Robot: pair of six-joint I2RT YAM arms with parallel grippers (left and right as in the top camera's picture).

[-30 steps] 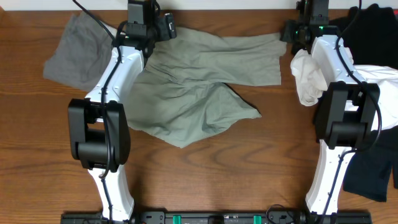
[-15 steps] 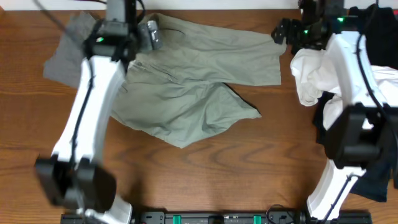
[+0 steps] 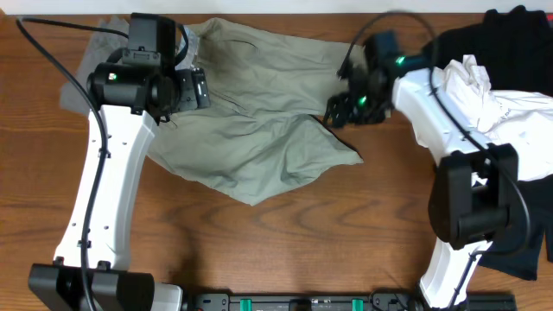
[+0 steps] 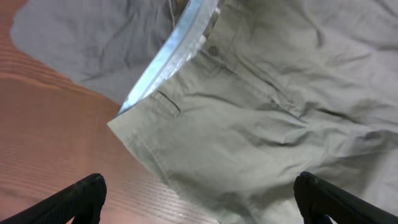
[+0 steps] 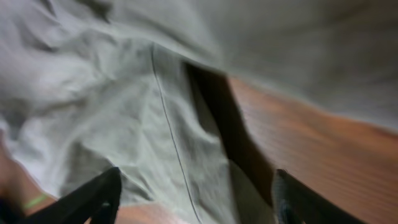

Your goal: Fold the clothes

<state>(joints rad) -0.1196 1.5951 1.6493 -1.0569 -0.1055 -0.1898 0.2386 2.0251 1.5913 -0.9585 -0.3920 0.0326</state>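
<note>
A pair of sage-green shorts [image 3: 268,121] lies spread and rumpled across the middle back of the wooden table, one leg folded toward the front. My left gripper [image 3: 194,86] is open and empty above the shorts' left waistband edge; the left wrist view shows the waistband, a button and a pocket [image 4: 249,118] between the fingertips [image 4: 199,199]. My right gripper [image 3: 339,111] is open and empty above the right side of the shorts, near the dark gap between the two legs [image 5: 211,112]; its fingertips [image 5: 196,196] frame the cloth's seam.
A grey garment [image 3: 82,73] lies at the back left, partly under the left arm. A white garment [image 3: 471,86] and black clothes [image 3: 518,26] are piled at the right edge. More dark cloth [image 3: 514,242] lies at the front right.
Both arms have swung forward from the table's back edge. The left gripper now hangs over the shorts' left side, the right gripper has moved left and forward over the shorts' right side. The shorts' top edge shifted slightly.
</note>
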